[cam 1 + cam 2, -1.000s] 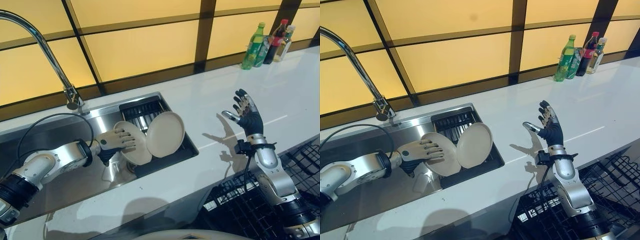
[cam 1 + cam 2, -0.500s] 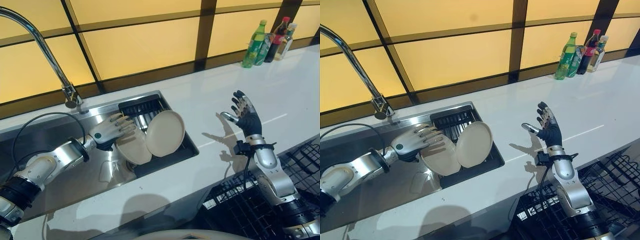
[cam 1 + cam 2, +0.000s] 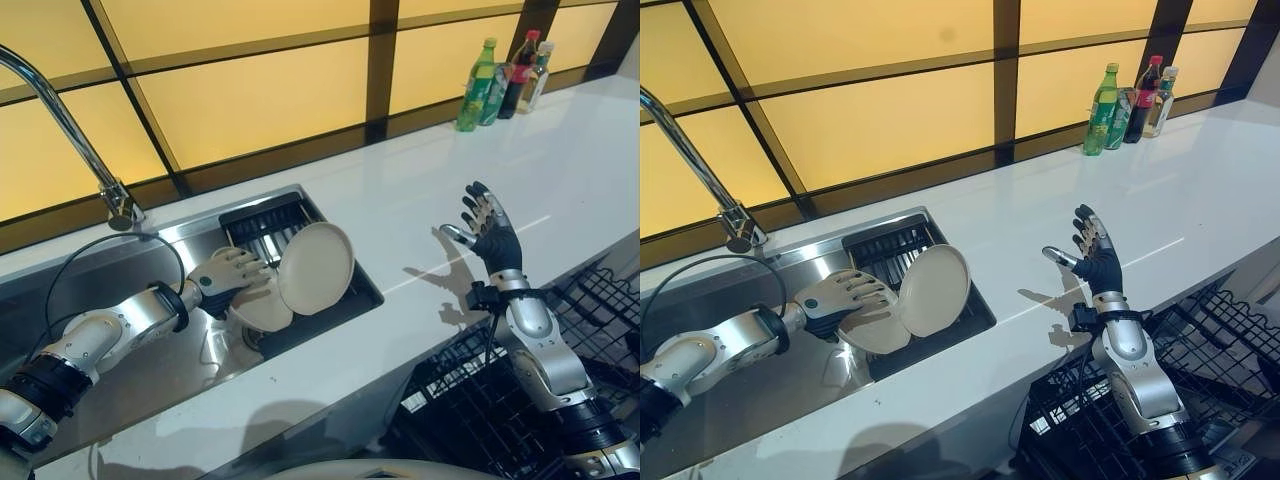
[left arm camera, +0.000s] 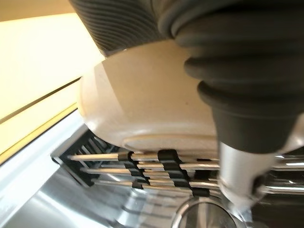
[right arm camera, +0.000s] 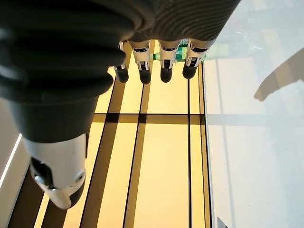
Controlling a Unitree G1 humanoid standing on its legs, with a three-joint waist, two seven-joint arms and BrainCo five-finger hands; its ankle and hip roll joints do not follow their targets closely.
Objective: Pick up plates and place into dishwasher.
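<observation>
cream plates (image 3: 315, 267) lean in the sink's black rack (image 3: 262, 219); left hand (image 3: 228, 277) lays straight fingers on the nearer plate (image 3: 866, 324), ungripped. next: curl round its rim and lift. right hand (image 3: 487, 228) hovers spread above the desk (image 3: 420, 200).

The left hand (image 3: 228, 275) reaches low and forward with fingers extended, while the right hand (image 3: 490, 232) is raised, fingers spread.

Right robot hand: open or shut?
Open. The right robot hand is raised over the countertop with fingers spread, holding nothing.
</observation>
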